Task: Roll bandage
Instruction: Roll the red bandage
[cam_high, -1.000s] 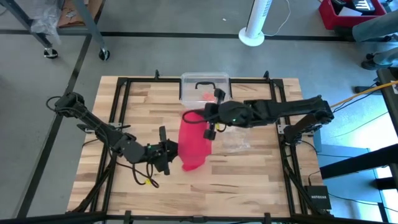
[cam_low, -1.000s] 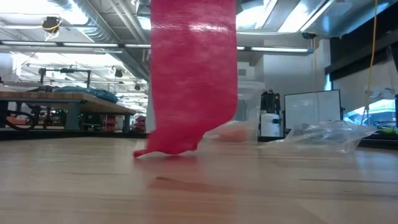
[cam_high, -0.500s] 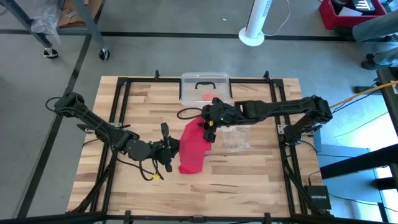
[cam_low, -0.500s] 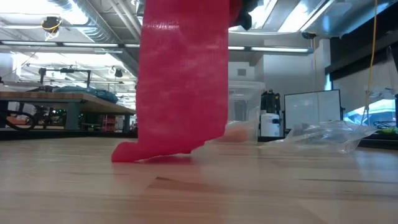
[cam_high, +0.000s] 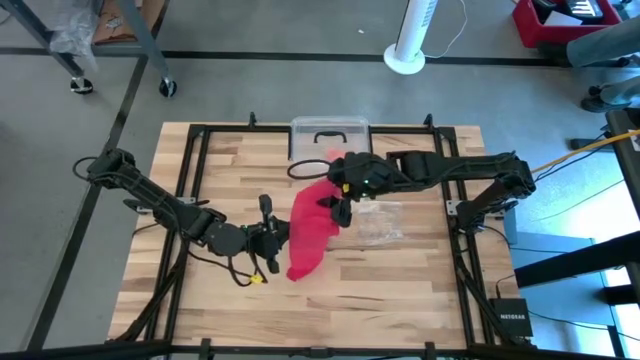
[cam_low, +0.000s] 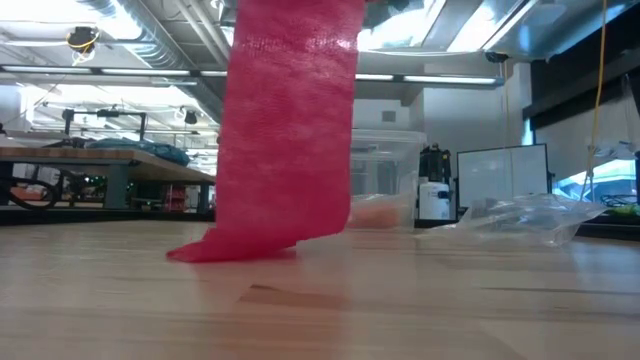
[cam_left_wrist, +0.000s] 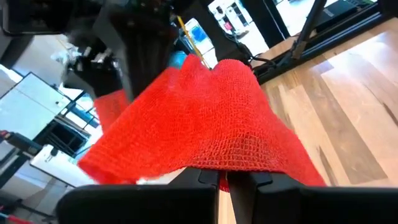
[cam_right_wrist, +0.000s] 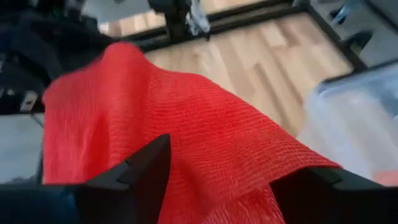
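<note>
The red bandage (cam_high: 308, 230) hangs as a broad band in the middle of the table (cam_high: 400, 270). Its lower end (cam_low: 205, 250) lies on the wood, and its top runs out of the low view. My left gripper (cam_high: 282, 238) comes from the table's left and is shut on the bandage. My right gripper (cam_high: 338, 203) stands open at the bandage's bunched upper part (cam_high: 325, 190). In the right wrist view its two fingers stand wide apart, with the red cloth (cam_right_wrist: 186, 124) spread between and beyond them. My left gripper pinches the bandage's left side edge (cam_left_wrist: 231, 167) between its two shut fingers, high up on the hanging band. It comes about level from the table's left. The cloth spreads away beyond the fingertips, and its lower end rests on the table. My right gripper has the cloth between its open fingers (cam_right_wrist: 140, 171); whether they touch it I cannot tell.
A clear plastic box (cam_high: 330, 140) with a small orange-red lump inside stands at the far edge. A crinkly clear bag (cam_high: 380, 225) lies just right of the bandage. Black frame rails (cam_high: 450, 200) run along the table's sides.
The bandage's upper part has gone from a flat, wide band to a bunched, slanting one under my right gripper, which has turned there. The band's lower end has slid along the table toward my left gripper, which keeps its hold.
</note>
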